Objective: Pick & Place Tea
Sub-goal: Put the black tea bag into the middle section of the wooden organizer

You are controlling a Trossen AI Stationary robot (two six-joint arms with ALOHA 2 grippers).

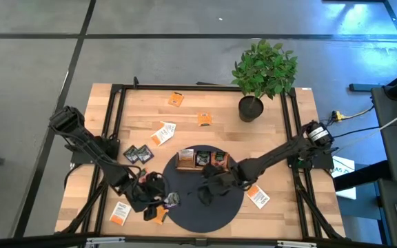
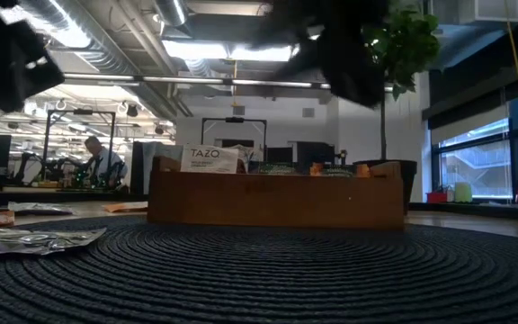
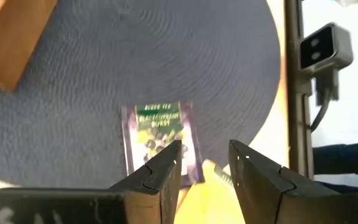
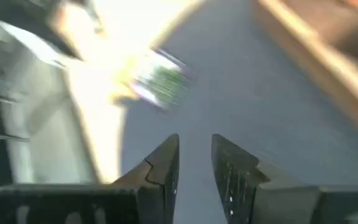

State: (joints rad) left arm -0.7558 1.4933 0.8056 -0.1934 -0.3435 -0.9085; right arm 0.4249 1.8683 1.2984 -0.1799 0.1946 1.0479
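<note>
A purple-and-green tea sachet (image 3: pixel 160 134) lies flat on the round dark mat (image 3: pixel 166 50), close to the mat's near-left rim (image 1: pixel 173 200). My left gripper (image 3: pixel 205 152) hangs open just above the sachet's near end and slants down at it. My right gripper (image 1: pixel 205 193) hovers over the middle of the mat, in front of the wooden tray (image 1: pixel 202 158). Its fingers (image 4: pixel 195 146) stand a narrow gap apart with nothing between them. Several sachets stand in the tray, a white one (image 2: pixel 209 159) at its left end.
More sachets lie loose on the table: orange (image 1: pixel 176 100), (image 1: pixel 204 118), white-and-orange (image 1: pixel 163 133), (image 1: pixel 120 213), (image 1: pixel 257 196), black (image 1: pixel 138 154). A potted plant (image 1: pixel 260 76) stands at the far right. The black frame rails (image 1: pixel 112 131) run along the table's sides.
</note>
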